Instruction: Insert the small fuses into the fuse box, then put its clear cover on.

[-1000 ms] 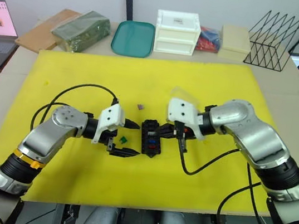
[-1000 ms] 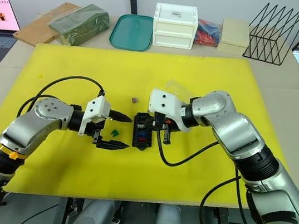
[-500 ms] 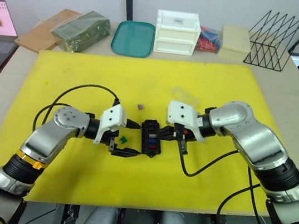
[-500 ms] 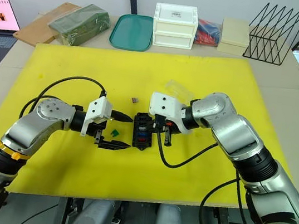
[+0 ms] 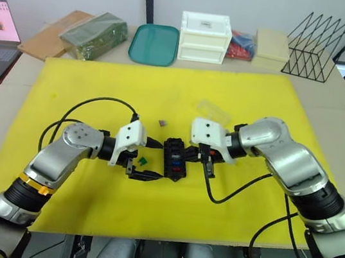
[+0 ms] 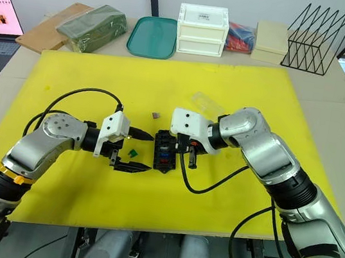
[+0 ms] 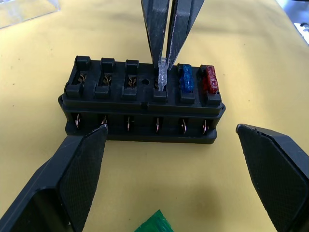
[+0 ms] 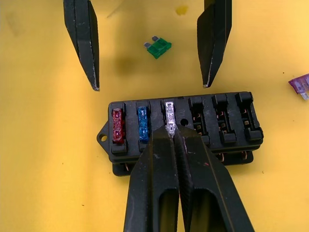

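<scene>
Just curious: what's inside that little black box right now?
The fuse box holds a red fuse, a blue fuse and a clear fuse pinched by the right claw. Three slots look empty; the fuses' metal legs are hidden.

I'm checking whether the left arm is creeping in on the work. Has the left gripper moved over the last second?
No. The left gripper has stayed by the fuse box, its open fingers still at the box's side, near the green fuse.

clear cover (image 7: 26, 10) cut off, purple fuse (image 8: 300, 85) too
</scene>
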`<state>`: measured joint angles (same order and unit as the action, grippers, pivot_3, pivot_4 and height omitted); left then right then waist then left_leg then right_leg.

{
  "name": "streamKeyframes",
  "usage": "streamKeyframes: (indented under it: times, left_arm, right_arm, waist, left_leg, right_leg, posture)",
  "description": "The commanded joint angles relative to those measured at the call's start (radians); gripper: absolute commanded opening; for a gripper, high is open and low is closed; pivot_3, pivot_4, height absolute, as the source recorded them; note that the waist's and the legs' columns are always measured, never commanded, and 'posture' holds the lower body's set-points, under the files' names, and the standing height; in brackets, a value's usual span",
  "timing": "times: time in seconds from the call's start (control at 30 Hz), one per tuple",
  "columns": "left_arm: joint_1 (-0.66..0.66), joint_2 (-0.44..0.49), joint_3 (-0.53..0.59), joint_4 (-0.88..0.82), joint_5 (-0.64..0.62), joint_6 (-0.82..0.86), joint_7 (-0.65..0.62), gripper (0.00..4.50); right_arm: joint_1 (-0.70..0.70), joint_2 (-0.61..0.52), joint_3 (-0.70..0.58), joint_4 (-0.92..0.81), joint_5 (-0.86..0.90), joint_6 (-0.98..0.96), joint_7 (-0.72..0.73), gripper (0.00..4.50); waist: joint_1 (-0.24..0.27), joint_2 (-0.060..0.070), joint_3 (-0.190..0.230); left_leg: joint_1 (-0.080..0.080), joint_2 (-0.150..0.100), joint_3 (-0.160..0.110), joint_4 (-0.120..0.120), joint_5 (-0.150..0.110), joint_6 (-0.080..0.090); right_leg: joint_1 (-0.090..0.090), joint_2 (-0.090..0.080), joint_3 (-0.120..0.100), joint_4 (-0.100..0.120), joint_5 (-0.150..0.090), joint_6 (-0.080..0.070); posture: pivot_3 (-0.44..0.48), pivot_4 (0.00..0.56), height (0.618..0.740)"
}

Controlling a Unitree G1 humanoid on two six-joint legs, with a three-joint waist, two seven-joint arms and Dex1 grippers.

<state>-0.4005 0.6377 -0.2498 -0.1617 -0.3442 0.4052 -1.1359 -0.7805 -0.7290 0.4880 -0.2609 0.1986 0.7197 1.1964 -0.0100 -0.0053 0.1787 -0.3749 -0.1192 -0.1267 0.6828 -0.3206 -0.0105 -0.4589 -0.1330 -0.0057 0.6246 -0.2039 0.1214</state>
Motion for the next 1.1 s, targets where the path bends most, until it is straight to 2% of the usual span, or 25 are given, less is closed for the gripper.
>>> streamKeyframes:
  times: [0.03, 0.3, 0.77, 0.93, 1.1]
  left_arm:
    - [-0.007, 0.000, 0.019, -0.037, -0.006, -0.006, 0.002, 4.47]
    - [-0.009, -0.001, 0.016, -0.040, -0.006, -0.003, 0.005, 4.47]
    - [-0.008, 0.000, 0.017, -0.043, -0.006, 0.002, 0.009, 4.47]
    - [-0.007, 0.001, 0.018, -0.043, -0.006, 0.001, 0.009, 4.50]
    - [-0.006, 0.002, 0.020, -0.044, -0.006, 0.002, 0.009, 4.50]
  right_arm:
    - [0.003, 0.001, 0.011, -0.007, -0.019, -0.013, 0.007, 0.00]
    - [0.003, -0.004, 0.053, 0.007, -0.076, -0.017, 0.010, 0.00]
    - [-0.006, 0.002, 0.054, 0.000, -0.085, 0.004, 0.029, 0.00]
    - [-0.018, 0.006, 0.043, -0.010, -0.078, 0.021, 0.032, 1.37]
    - [-0.040, 0.015, 0.021, -0.016, -0.066, 0.041, 0.029, 1.37]
  waist:
    - [0.000, 0.000, 0.000]
    - [0.000, 0.000, 0.000]
    - [0.000, 0.000, -0.001]
    - [0.000, 0.000, -0.001]
    - [0.000, 0.000, -0.001]
  left_leg:
    - [0.000, 0.000, 0.000, 0.000, 0.000, 0.000]
    - [0.001, 0.000, 0.000, 0.000, 0.000, 0.000]
    - [0.001, 0.000, 0.000, 0.000, 0.000, 0.000]
    - [0.001, 0.000, 0.000, 0.000, 0.000, 0.000]
    - [0.001, 0.000, 0.000, 0.000, 0.000, 0.000]
  right_leg:
    - [0.000, 0.000, 0.000, 0.000, 0.000, 0.000]
    - [0.001, 0.000, 0.000, 0.000, 0.000, 0.000]
    - [0.001, 0.000, 0.000, 0.000, 0.000, 0.000]
    - [0.001, 0.000, 0.000, 0.000, 0.000, 0.000]
    - [0.001, 0.000, 0.000, 0.000, 0.000, 0.000]
  posture:
    - [0.000, 0.150, 0.740]
    - [0.000, 0.150, 0.740]
    - [0.000, 0.150, 0.740]
    - [0.000, 0.150, 0.740]
    - [0.000, 0.150, 0.740]
